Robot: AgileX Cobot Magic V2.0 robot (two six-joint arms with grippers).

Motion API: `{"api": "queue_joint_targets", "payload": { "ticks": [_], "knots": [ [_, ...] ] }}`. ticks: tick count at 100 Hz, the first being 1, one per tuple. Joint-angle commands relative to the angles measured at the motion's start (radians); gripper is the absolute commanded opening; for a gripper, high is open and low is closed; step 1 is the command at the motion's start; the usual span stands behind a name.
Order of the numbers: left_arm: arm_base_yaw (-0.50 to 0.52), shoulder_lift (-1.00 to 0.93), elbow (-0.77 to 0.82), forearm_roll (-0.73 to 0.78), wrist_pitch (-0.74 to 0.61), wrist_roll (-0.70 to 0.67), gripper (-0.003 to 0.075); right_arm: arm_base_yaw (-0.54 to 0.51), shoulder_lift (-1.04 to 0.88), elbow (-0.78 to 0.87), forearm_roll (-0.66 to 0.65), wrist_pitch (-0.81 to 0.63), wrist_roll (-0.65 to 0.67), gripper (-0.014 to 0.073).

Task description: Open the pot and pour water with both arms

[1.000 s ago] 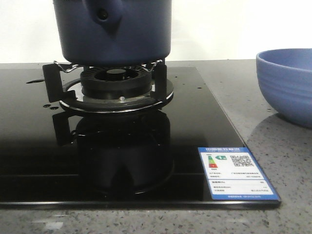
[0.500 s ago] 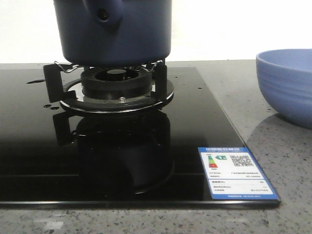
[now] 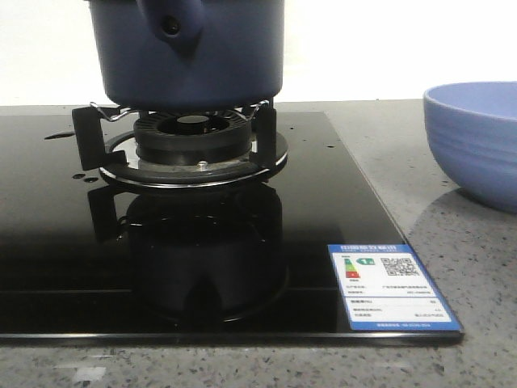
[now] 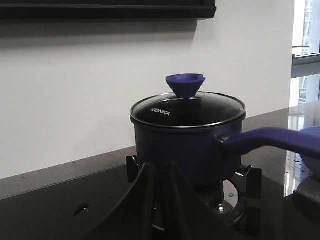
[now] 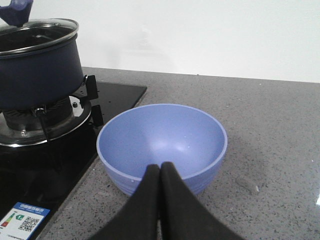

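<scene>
While the pot (image 4: 187, 145) sits lidded on the stove burner (image 3: 192, 139), both pincers are closed and empty: left pincer (image 4: 161, 172) near it, right pincer (image 5: 160, 172) over the bowl (image 5: 161, 146).

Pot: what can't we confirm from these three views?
- Front view: the pot is cut off by the top edge; lid unseen.
- Left wrist view: glass lid too dark to show water.
- Right wrist view: frame edge crops the pot.
- Label text too small.

dark navy pot (image 4: 187, 150) upright on the burner; glass lid on; handle sideways
</scene>
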Motion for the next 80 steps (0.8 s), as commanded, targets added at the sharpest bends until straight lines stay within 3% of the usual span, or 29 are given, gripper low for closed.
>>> {"api": "queue_joint_targets", "payload": {
  "ticks": [1, 63, 73, 80],
  "knots": [
    [0.001, -0.022, -0.008, -0.023, 0.011, -0.012, -0.002, 0.001, -0.008, -0.019, 0.011, -0.095, -0.013, -0.0063],
    [0.001, -0.024, -0.006, -0.027, 0.009, -0.012, -0.002, 0.001, -0.008, -0.019, 0.011, -0.095, -0.013, -0.0063],
    [0.001, -0.024, -0.006, 0.048, -0.007, -0.005, -0.002, 0.001, -0.008, -0.019, 0.011, -0.095, -0.013, -0.0063],
    [0.001, -0.024, -0.006, 0.197, -0.031, -0.013, -0.002, 0.001, -0.008, -0.019, 0.011, -0.095, -0.013, -0.0063]
  ]
}}
